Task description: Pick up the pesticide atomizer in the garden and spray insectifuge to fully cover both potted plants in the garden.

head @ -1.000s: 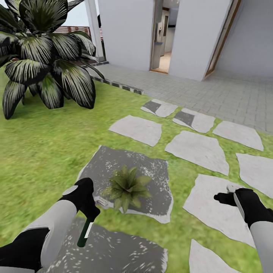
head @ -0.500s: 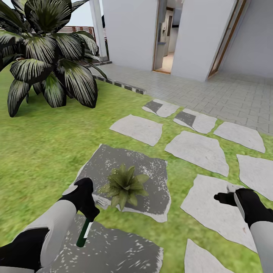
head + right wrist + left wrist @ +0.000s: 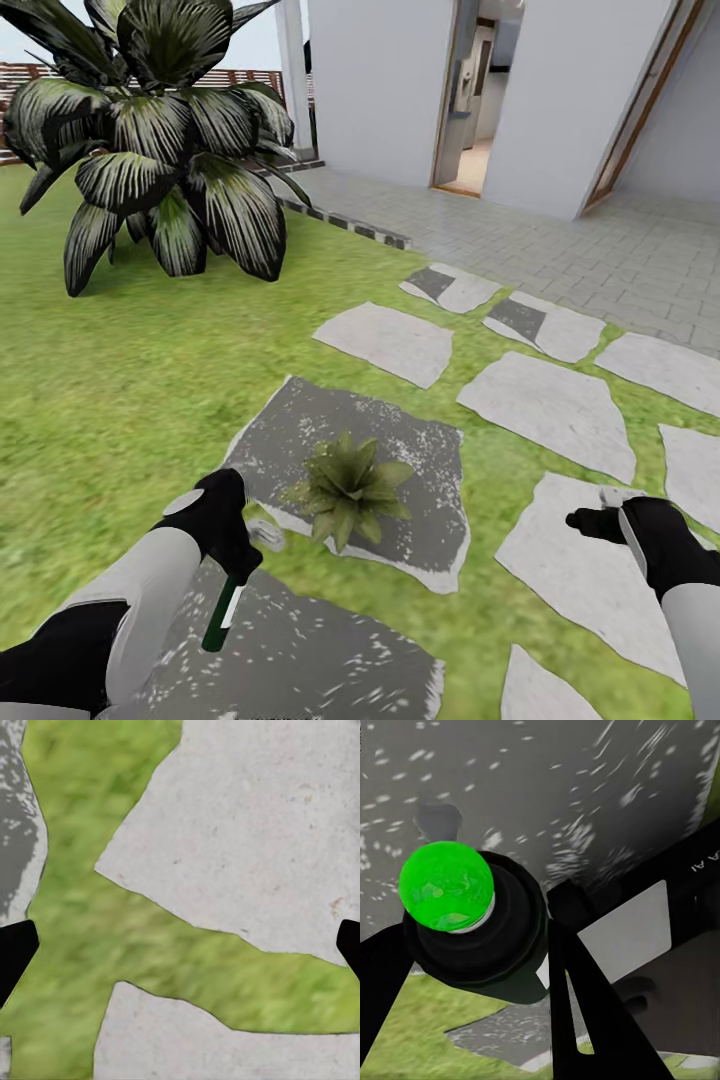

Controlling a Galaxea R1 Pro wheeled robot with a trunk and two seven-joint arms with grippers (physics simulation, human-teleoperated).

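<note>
The left gripper (image 3: 228, 590) clamps the slim black pesticide atomizer (image 3: 221, 615), its glossy green dot (image 3: 446, 886) upward; the right gripper (image 3: 590, 520) gapes wide. A spiky-leaved potted plant (image 3: 350, 487) sits on a mottled grey stone (image 3: 420, 460).

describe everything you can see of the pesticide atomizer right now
The pesticide atomizer is a slim dark bottle with a white label patch, held in the left gripper and hanging nozzle-up over a dark mottled stepping stone. In the left wrist view its round black cap carries a glossy bright green dome, with the black fingers closed against its sides. It looks like smooth plastic. The small potted plant sits just ahead of it.
</note>
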